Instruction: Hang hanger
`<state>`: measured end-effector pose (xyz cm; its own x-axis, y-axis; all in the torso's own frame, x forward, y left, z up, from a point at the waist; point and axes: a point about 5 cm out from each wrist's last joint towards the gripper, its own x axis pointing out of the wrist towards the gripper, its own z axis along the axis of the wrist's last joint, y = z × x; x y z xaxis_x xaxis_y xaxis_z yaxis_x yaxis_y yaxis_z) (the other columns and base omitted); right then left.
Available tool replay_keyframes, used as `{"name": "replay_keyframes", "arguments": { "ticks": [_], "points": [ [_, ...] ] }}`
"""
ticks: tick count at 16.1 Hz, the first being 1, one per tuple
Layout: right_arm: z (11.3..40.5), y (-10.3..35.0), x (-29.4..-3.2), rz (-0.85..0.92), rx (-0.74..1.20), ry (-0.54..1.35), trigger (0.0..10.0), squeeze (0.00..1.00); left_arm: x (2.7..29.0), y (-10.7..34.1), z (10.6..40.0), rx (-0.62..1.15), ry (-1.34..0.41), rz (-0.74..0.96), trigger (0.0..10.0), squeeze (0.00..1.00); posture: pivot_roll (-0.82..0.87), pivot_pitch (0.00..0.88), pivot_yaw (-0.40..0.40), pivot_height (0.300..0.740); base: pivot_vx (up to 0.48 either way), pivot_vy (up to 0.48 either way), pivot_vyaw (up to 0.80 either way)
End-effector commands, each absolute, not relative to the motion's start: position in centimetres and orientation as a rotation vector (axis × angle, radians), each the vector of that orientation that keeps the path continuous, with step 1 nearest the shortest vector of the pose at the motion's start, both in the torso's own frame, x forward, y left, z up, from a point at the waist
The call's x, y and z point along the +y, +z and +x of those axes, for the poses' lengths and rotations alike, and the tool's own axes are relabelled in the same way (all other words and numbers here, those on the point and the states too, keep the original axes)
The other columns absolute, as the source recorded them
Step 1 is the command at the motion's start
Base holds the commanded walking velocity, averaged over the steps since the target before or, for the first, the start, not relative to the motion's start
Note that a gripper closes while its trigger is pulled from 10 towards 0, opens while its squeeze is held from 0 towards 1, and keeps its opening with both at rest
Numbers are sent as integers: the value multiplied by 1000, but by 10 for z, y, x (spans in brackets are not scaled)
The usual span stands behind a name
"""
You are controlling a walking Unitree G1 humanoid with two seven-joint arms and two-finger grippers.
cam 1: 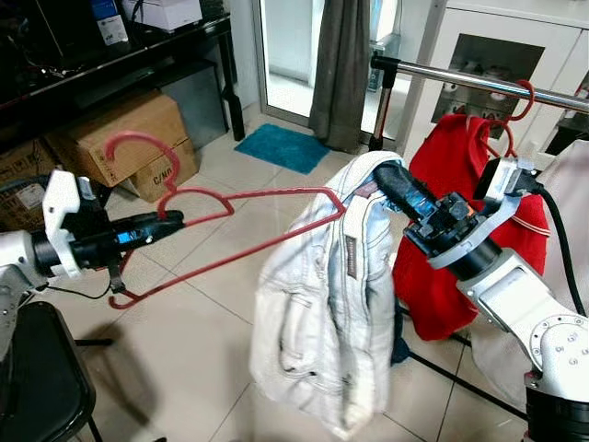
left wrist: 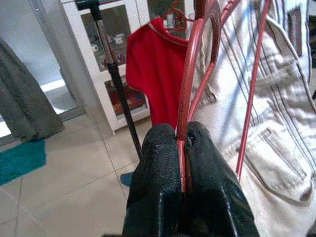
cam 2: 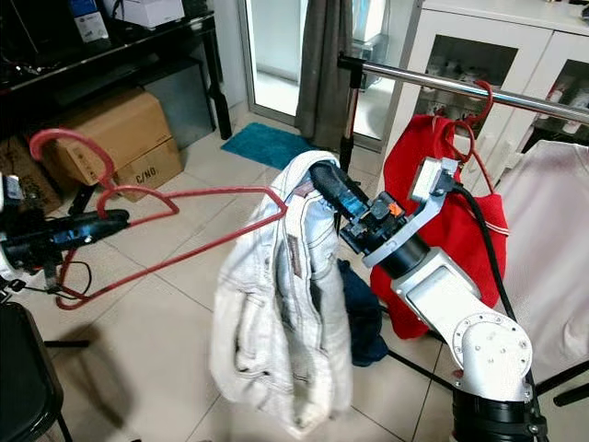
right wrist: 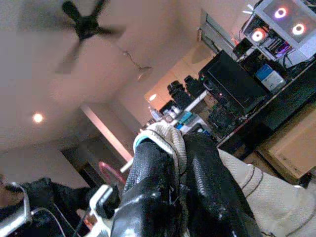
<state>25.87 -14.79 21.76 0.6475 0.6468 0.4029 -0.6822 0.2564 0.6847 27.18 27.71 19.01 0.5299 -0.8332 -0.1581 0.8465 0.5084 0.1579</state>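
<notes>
By a "C/NO" carton, grippers hold hanger, jacket

A cardboard box is sitting on the floor under the black desk, at ten o'clock in the right eye view, and is showing black print on its short side reading roughly "C/NO"; the other labels are staying too small to read.

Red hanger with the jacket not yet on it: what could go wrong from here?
1. Neither arm of the red hanger sits inside the pale denim jacket; if the right gripper lets go of the collar, the jacket could fall.
2. The left gripper pinches thin wire; the jacket's weight may twist it.
3. The rail already carries a red shirt, crowding the hook.
</notes>
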Motion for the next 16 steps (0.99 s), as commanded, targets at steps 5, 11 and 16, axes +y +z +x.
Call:
{"name": "replay_keyframes", "arguments": {
  "ticks": [5,11,16],
  "points": [
    [257,268,-208,1060,-418,734,0,0,316,136,253,422,-799,410,0,0,-151,0,49,740,0,0,0],
    [281,271,-187,610,-255,486,0,0,291,122,268,544,-749,726,0,0,-153,0,53,740,0,0,0],
    [289,234,-125,-105,-28,474,0,0,216,114,306,580,-840,862,0,0,-160,0,63,740,0,0,0]
  ]
}}
